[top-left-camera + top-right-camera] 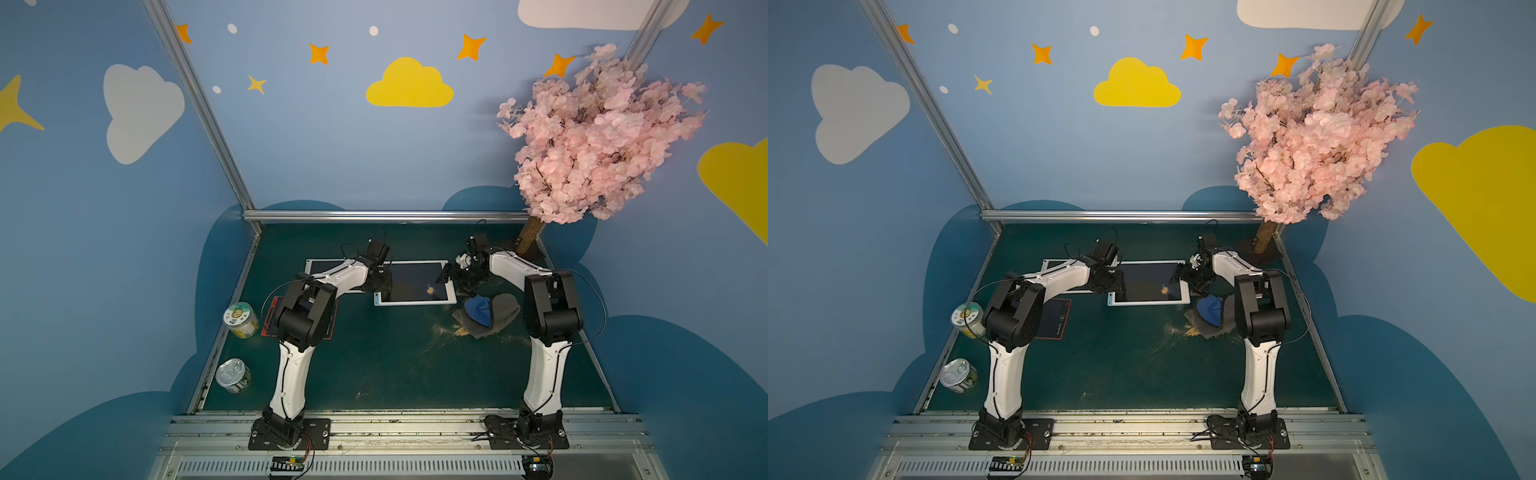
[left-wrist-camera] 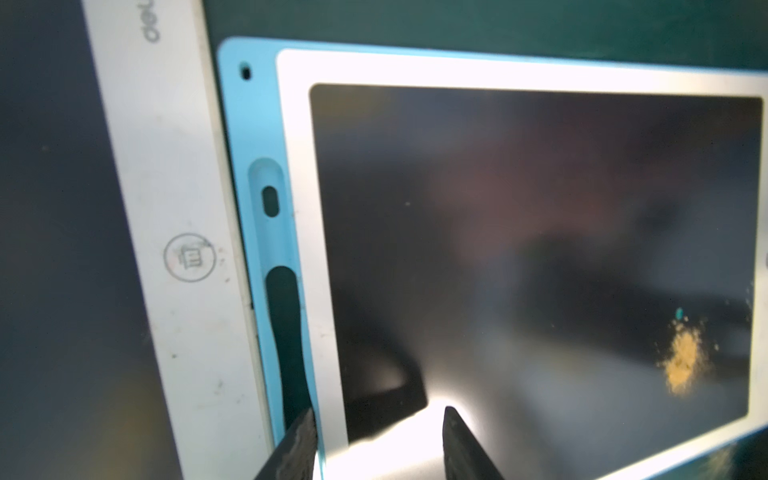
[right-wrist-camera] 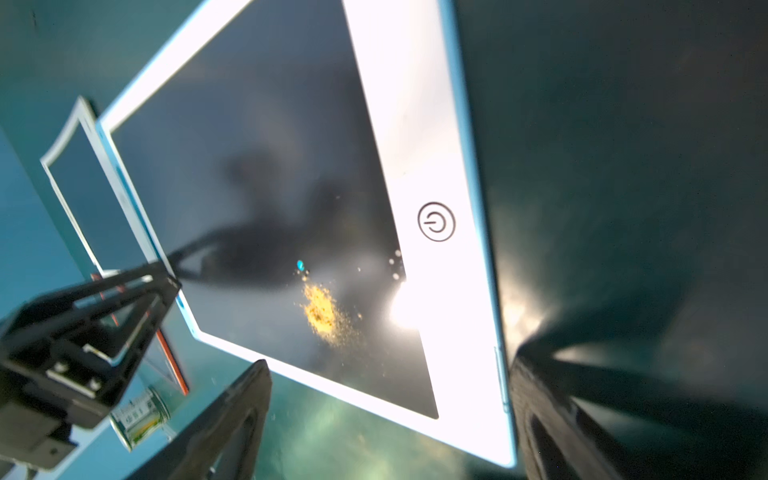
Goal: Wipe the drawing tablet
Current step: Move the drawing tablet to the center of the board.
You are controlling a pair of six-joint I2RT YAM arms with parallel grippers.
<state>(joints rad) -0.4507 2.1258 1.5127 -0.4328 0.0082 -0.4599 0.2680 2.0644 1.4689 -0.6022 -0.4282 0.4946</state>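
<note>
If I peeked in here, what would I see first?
Probably the big pink blossom tree in the far right corner. Next comes the blue-edged drawing tablet in the middle of the green table. It has a yellow powder smudge on its dark screen, near its right edge.

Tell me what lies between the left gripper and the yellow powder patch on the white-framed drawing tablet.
Only the tablet's bare dark screen, shown in the left wrist view.
</note>
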